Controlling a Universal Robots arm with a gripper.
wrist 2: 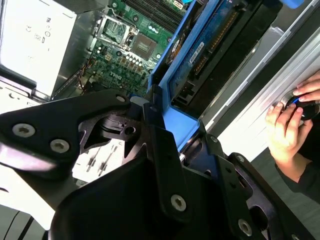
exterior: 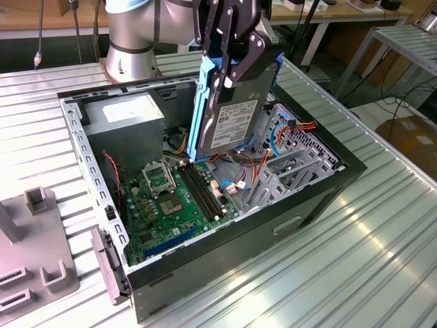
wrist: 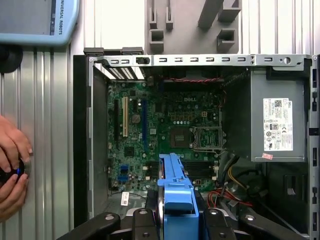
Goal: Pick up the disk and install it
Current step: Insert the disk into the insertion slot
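Observation:
The disk (exterior: 231,117) is a grey hard drive with a white label and a blue frame. It hangs upright on edge over the middle of the open computer case (exterior: 225,236), its lower end just above the motherboard (exterior: 177,198). My gripper (exterior: 229,65) is shut on the disk's top end, with black fingers on both flat sides. In the first wrist view the disk's blue frame (wrist: 176,186) sticks out from between the gripper (wrist: 176,220) arms, over the motherboard (wrist: 165,125). In the second wrist view the disk (wrist 2: 200,55) runs away from the gripper (wrist 2: 167,125).
Inside the case are a grey power supply box (exterior: 126,123) with a white sticker, a metal drive cage (exterior: 300,154) and loose cables (exterior: 300,126). A grey fixture (exterior: 34,253) lies at the exterior view's left. A person's hands (wrist: 12,167) rest beside the case. The arm's base (exterior: 130,41) stands behind.

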